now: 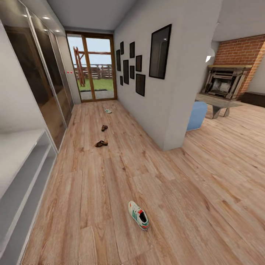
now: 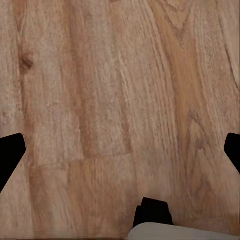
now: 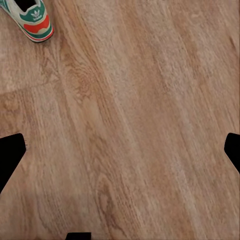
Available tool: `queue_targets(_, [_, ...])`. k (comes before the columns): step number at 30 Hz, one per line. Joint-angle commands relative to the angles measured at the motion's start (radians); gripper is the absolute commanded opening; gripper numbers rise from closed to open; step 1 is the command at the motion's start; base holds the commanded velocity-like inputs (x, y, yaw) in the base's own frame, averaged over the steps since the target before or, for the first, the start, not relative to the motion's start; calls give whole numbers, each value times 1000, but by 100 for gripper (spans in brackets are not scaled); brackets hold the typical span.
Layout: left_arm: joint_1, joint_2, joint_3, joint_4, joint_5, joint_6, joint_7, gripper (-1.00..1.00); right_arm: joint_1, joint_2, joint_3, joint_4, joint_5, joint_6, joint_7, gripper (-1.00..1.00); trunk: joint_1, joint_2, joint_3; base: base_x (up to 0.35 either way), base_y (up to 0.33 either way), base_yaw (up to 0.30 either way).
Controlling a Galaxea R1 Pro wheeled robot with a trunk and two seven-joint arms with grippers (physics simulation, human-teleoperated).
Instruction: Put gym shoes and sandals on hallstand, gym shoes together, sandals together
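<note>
The head view looks down the corridor floor [image 1: 110, 176], where all four shoes lie apart from one another: the nearest gym shoe [image 1: 138, 215] sits close to the robot, heel toward the camera, with its teal heel and red tab visible; the near sandal [image 1: 101, 143] lies well beyond it, the far sandal [image 1: 104, 127] a little further on, and the second gym shoe [image 1: 107, 110] lies small and hard to make out near the glass door [image 1: 92, 68]. At the left edge stands the pale grey hallstand [image 1: 22, 173], its low bench and open shelves holding no footwear that can be seen. Framed pictures [image 1: 159, 51] hang on the dividing wall, and a brick fireplace [image 1: 226, 81] shows in the room to the right. The right wrist view adds a close look at that nearest gym shoe's heel [image 3: 31, 19] at the corner of the frame, lying on the planks well clear of the right pincer [image 3: 125, 150], whose dark fingertips [image 3: 10, 155] stand spread wide with nothing between them. The left wrist view shows bare planks under the left pincer [image 2: 122, 152], likewise spread wide and empty, fingertips [image 2: 9, 155] at either edge.
</note>
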Motion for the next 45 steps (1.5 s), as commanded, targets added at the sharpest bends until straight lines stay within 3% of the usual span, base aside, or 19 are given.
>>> queue_targets(1, [-1,0,-3,1,10,-3,1,100,0,0,0,0,0,-3,0,100,0,0,-2,0,0,147])
queue_targets(21, [-2,0,-2,1,10,-2,1,100,0,0,0,-4,-1,-4,1,100,0,0,-4,10,-3,7])
queue_targets(45, [-1,0,-3,1,11,-3,1,100,0,0,-1,-4,-1,-3,1,100,0,0,-9,164,-111,248])
